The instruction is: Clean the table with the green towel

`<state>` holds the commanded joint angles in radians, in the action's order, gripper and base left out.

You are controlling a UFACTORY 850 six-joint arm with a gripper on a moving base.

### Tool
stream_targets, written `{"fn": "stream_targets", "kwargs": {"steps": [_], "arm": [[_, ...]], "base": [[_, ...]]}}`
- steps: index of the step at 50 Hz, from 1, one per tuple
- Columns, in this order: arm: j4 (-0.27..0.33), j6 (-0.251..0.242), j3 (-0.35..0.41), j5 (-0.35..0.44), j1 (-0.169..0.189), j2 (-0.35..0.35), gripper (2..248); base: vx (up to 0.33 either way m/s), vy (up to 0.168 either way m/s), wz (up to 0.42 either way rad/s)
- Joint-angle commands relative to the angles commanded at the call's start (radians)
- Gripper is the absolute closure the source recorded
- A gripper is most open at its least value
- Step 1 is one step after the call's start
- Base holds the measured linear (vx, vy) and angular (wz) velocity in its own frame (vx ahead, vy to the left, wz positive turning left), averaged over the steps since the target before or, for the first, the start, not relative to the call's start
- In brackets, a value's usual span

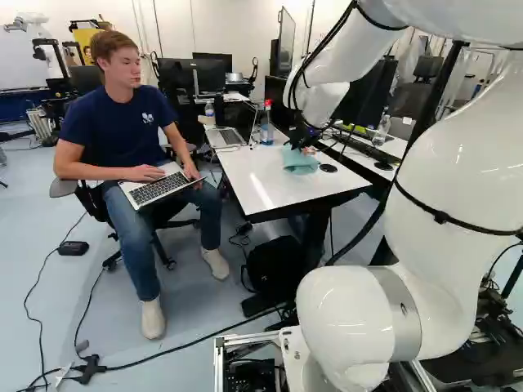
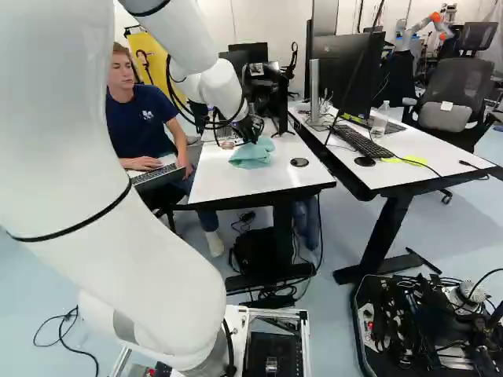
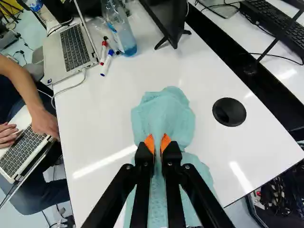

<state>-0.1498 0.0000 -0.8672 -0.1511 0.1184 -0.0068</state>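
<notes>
The green towel (image 1: 300, 161) lies bunched on the white table (image 1: 253, 181), towards its right edge in the left base view. My gripper (image 1: 301, 140) reaches down to it from above; in the right base view the gripper (image 2: 253, 132) meets the back of the towel (image 2: 252, 154). Seen from the wrist, the gripper (image 3: 157, 142) is shut on the towel (image 3: 164, 114), with a raised fold of cloth between the orange pads. Cloth spreads out ahead of the fingers and under them on the table (image 3: 114, 118).
A laptop (image 3: 71, 47), markers (image 3: 107, 61), a bottle (image 3: 118, 28) and a black monitor stand (image 3: 173, 35) stand beyond the towel. A black grommet (image 3: 229, 112) is beside it. A seated person with a laptop (image 1: 163, 186) is beside the table. Another robot (image 2: 431, 23) stands far back.
</notes>
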Motion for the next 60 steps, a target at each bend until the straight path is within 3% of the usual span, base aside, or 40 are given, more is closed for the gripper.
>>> {"fn": "stream_targets", "kwargs": {"steps": [25,60], "arm": [[0.0,0.0,-0.001,0.0,0.002,-0.001,214],[0.0,0.0,-0.048,0.0,0.047,-0.046,214]], "base": [[0.0,0.0,0.0],[0.0,0.0,0.0]]}}
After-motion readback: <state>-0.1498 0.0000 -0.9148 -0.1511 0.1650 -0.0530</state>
